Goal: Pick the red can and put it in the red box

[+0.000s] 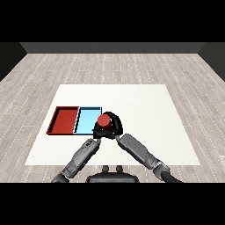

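Observation:
The red can shows its round top at the right edge of the light blue tray. My right hand is curled round the can from the right and behind. Whether the can rests on the table or is lifted I cannot tell. The red tray lies left of the blue one, sharing a wall with it, and holds nothing. My left hand sits just below and left of the can, at the blue tray's near right corner, partly hidden by the right hand.
Both trays lie at the left side of the white table. The two forearms meet close together in front of the trays. White tabletop stretches to the right and behind.

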### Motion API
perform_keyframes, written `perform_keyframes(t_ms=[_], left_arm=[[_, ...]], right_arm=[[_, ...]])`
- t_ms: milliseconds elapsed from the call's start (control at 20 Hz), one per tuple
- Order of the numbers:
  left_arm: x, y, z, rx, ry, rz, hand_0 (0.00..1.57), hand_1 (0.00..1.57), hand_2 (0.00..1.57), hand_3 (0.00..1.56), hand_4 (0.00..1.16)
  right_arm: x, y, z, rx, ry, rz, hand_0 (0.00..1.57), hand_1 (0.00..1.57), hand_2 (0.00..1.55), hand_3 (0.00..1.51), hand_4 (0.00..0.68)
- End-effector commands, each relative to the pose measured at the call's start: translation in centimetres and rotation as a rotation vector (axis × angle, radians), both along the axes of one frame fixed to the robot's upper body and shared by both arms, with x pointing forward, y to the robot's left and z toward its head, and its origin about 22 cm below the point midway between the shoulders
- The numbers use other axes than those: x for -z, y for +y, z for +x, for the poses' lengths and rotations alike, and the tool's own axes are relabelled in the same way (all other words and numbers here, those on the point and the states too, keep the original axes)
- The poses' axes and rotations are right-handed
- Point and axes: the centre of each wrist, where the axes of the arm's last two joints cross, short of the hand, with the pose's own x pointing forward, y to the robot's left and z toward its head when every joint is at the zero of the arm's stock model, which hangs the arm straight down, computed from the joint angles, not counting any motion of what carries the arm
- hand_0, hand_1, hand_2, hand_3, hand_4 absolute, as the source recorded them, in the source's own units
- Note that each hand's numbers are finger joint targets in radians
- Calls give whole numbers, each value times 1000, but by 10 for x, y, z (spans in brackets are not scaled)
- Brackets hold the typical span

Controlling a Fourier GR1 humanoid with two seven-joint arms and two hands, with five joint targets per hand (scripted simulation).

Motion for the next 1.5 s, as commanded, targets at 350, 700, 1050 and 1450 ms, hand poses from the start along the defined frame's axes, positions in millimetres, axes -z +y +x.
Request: perform_keyframes(t_ms=[350,700,1050,1450], left_arm=[[-8,-3,9,-58,-36,-9,1571,1571,1529,1455,1118],[3,-8,-5,-59,-25,10,1571,1571,1571,1502,1137],[24,24,0,-81,6,18,1571,1571,1571,1496,1142],[-2,74,28,-179,-42,137,1571,1571,1571,1482,1130]], right_arm=[[0,-3,-6,-12,8,-43,0,0,0,0,0],[-2,-20,-5,9,-2,-37,0,0,0,0,0],[-17,-51,4,101,-51,25,0,0,0,0,0],[-28,-112,-30,166,-129,61,0,0,0,0,0]])
